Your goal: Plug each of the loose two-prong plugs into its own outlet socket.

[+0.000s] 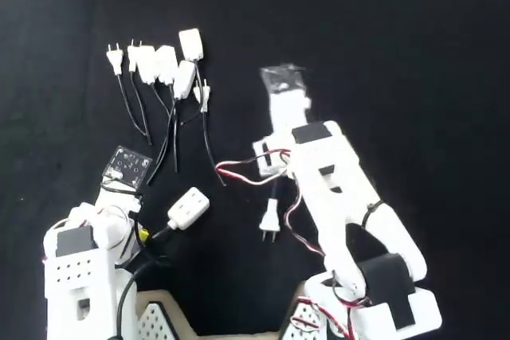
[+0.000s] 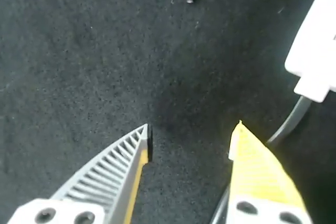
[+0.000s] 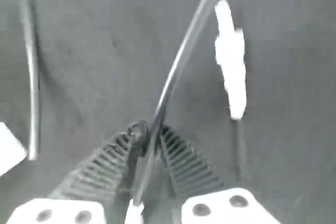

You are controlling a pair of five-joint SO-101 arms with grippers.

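Several white two-prong plugs [image 1: 163, 63] with black cords lie in a cluster at the far left of the black table. Another plug [image 1: 270, 219] lies beside the right arm. A white outlet socket block [image 1: 189, 206] rests near the left arm and appears at the edge of the left wrist view [image 2: 315, 51]. My left gripper [image 2: 192, 127] is open over bare cloth, close to the block. My right gripper [image 1: 283, 79] is out over the middle of the table. It [image 3: 149, 129] is shut on a black cord [image 3: 181, 61], with a white plug [image 3: 231, 61] lying beyond.
Red, white and black arm wires [image 1: 247, 173] loop over the cloth left of the right arm. The socket block's black cable [image 1: 151, 236] runs back under the left arm. The black cloth to the right of the right arm is bare.
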